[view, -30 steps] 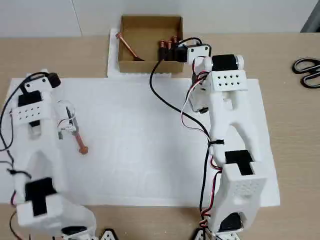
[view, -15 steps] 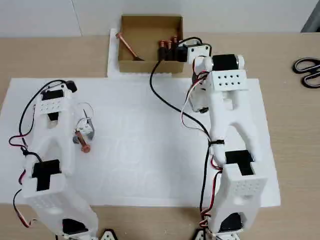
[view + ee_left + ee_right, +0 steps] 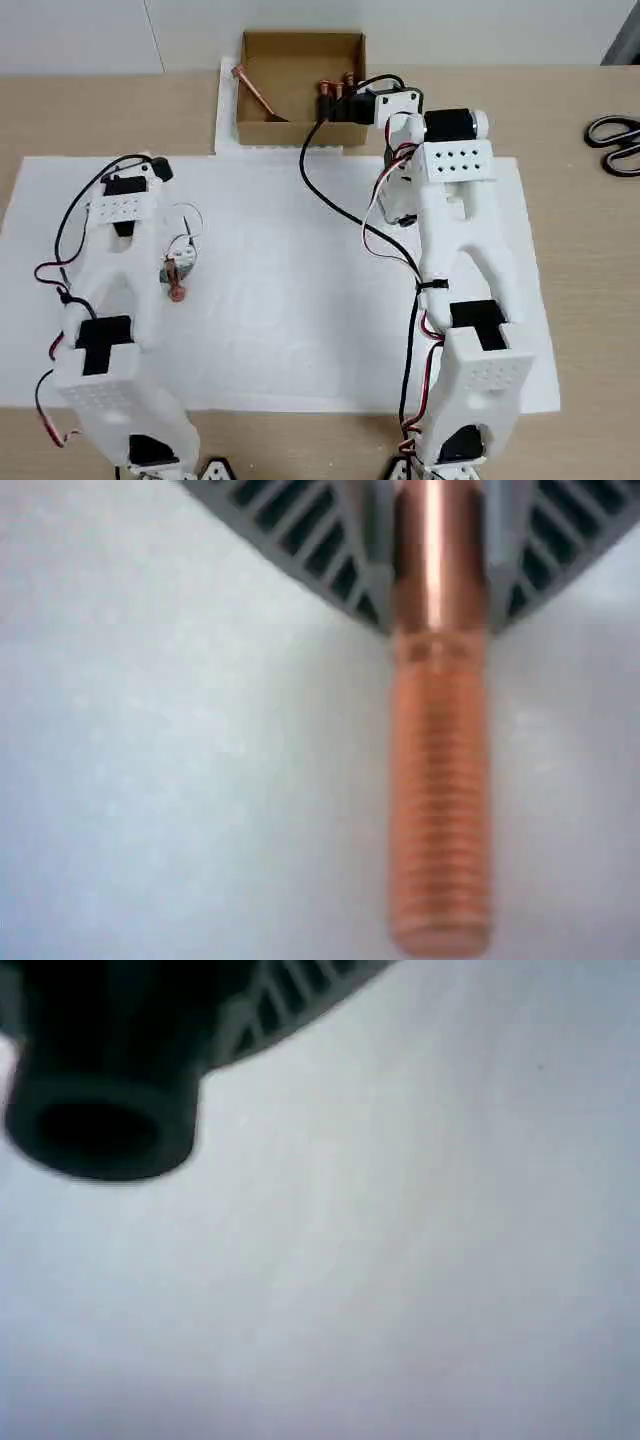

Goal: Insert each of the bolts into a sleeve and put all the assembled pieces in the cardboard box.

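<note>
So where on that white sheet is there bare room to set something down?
The widest bare patch is the middle of the white sheet, between the left pincer gripping a bolt and the right arm with its black sleeve. The sheet's near edge between the arms is free too. Crowded: around the cardboard box, where a cable crosses.

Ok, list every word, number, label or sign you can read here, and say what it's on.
None: no word, number, label or sign can be read in any view.
The cardboard box, bolt, sleeve, white mat and scissors all show plain, unmarked surfaces.
</note>
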`<state>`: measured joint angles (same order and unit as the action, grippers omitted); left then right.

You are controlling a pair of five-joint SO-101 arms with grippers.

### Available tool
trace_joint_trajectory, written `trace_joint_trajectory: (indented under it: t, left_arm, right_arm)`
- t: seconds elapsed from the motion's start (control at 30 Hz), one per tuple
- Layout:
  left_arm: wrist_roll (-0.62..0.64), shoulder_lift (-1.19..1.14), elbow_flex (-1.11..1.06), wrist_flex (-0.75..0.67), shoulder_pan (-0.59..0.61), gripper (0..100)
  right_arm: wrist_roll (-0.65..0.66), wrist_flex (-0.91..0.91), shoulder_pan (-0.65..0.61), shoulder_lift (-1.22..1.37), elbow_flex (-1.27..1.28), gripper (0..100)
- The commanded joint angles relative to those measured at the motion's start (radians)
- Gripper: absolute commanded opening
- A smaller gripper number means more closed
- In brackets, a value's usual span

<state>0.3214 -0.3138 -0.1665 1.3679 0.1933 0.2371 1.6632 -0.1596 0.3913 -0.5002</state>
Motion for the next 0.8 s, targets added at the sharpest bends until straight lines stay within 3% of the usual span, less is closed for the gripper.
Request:
trace_joint_trajectory:
  t: [0.0,0.07,0.3,0.53,0.77]
  left_arm:
    - [-0.005,0.006,0.019,-0.020,-0.029,1]
    - [-0.048,0.006,0.044,-0.018,-0.041,1]
    - [-0.519,0.095,0.255,0.112,-0.041,1]
    - [-0.767,0.166,0.320,0.115,-0.054,1]
    - [-1.241,0.109,0.300,0.120,-0.063,1]
  right_arm:
    - [0.009,0.002,0.008,-0.064,-0.003,0.3]
    - [0.009,0.002,0.008,-0.064,-0.003,0.3]
    - [0.009,0.004,0.010,-0.064,-0.003,0.3]
    - [0.011,0.004,0.010,-0.067,-0.003,0.3]
    - [0.011,0.004,0.082,-0.074,-0.009,0.3]
